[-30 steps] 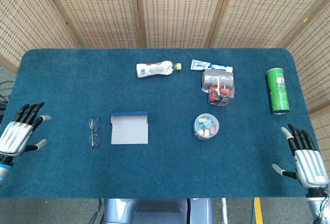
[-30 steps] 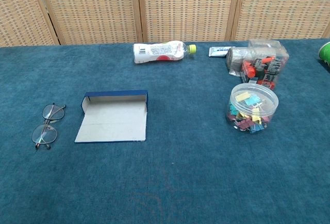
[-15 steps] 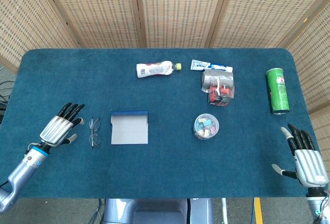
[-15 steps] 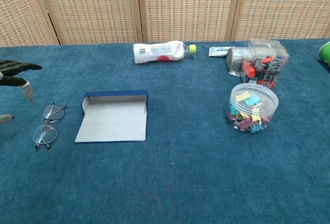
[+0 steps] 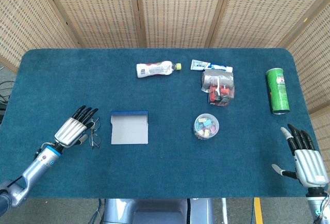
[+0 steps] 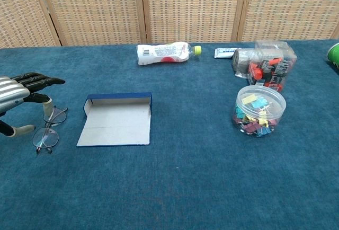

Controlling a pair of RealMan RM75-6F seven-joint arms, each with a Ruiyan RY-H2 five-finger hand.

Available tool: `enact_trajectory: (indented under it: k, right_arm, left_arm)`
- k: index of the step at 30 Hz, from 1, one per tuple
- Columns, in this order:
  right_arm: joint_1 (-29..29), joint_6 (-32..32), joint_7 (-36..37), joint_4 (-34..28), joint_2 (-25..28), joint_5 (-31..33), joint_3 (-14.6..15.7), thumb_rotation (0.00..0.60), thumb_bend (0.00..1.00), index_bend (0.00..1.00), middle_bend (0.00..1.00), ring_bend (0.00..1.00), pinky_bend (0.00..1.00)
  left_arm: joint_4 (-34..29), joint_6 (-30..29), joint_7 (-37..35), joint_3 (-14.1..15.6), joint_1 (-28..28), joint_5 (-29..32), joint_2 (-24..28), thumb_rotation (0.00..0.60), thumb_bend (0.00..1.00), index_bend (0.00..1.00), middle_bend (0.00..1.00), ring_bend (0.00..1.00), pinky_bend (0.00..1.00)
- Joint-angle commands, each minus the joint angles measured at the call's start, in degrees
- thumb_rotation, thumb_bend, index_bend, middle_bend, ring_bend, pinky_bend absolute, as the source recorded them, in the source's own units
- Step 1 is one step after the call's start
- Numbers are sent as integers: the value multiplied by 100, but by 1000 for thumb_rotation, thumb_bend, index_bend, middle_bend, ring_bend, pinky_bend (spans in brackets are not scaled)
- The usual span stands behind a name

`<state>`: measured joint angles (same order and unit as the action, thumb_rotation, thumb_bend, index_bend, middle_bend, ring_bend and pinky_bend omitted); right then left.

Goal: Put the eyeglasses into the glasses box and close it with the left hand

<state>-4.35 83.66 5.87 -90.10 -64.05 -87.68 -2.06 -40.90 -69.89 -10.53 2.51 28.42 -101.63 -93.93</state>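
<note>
The left hand point(image 5: 76, 127) is held over the eyeglasses point(image 6: 48, 128) with fingers spread and nothing gripped, ready to pick them up for the open glasses box point(image 5: 129, 127)

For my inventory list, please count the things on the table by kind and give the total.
Eyeglasses: 1
Glasses box: 1
Bottle: 1
Toothpaste tube: 1
Clear packet of small parts: 1
Round tub of clips: 1
Green can: 1
Total: 7
</note>
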Motion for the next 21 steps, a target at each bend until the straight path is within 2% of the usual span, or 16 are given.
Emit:
enact_trajectory:
  k: [1, 16, 21]
  right_arm:
    - [-1, -2, -8, -2, 0, 4, -1, 600, 0, 0, 0, 0, 0]
    - [-4, -14, -21, -20, 3, 17, -6, 600, 0, 0, 0, 0, 0]
    - [-6, -16, -9, -19, 6, 15, -5, 600, 0, 0, 0, 0, 0]
  left_arm:
    - [243, -17, -81, 61, 27, 2, -159, 600, 357, 429, 0, 0, 0]
    - [874, -114, -315, 207, 114, 59, -545, 600, 374, 459, 0, 0, 0]
    - [1034, -118, -339, 241, 138, 82, -663, 600, 385, 541, 0, 0, 0]
